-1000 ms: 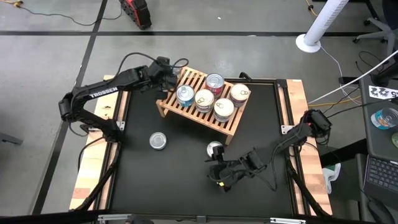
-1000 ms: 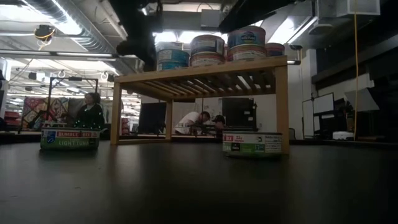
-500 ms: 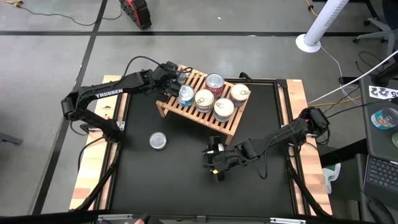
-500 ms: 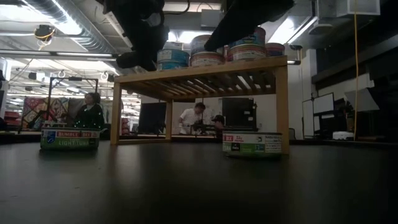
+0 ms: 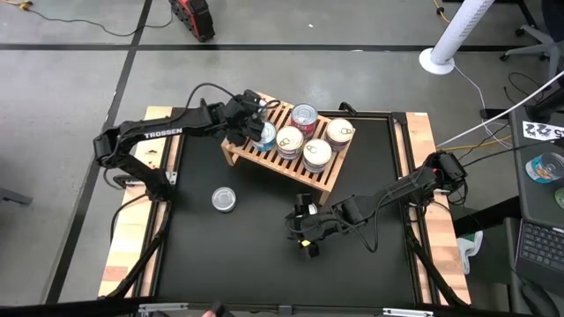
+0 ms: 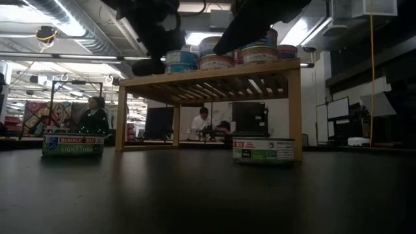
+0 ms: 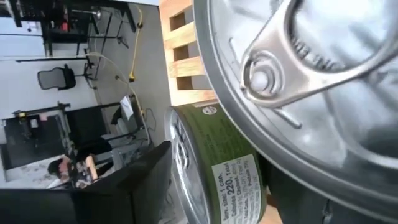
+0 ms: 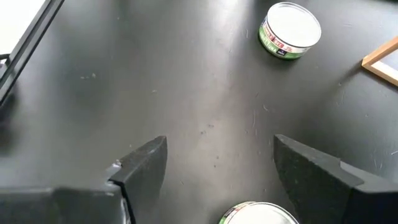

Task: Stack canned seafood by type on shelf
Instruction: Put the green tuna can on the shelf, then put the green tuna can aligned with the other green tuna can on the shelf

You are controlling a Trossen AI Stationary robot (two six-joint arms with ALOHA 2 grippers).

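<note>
Nearest the table's front edge, the right gripper (image 5: 304, 231) hangs low with its fingers (image 8: 142, 163) spread wide, and the loose can (image 8: 255, 213) it is lined up on lies just ahead between them, a second can (image 5: 225, 200) sitting well apart toward the left arm's side. Farther back, the left gripper (image 5: 256, 114) sits over the near-left corner of the shelf (image 5: 236, 153), a tin lid (image 7: 323, 81) filling its wrist view; its grip cannot be made out. Compared with a second ago, the right gripper has swung forward over its can, and the left has moved farther onto the shelf.
</note>
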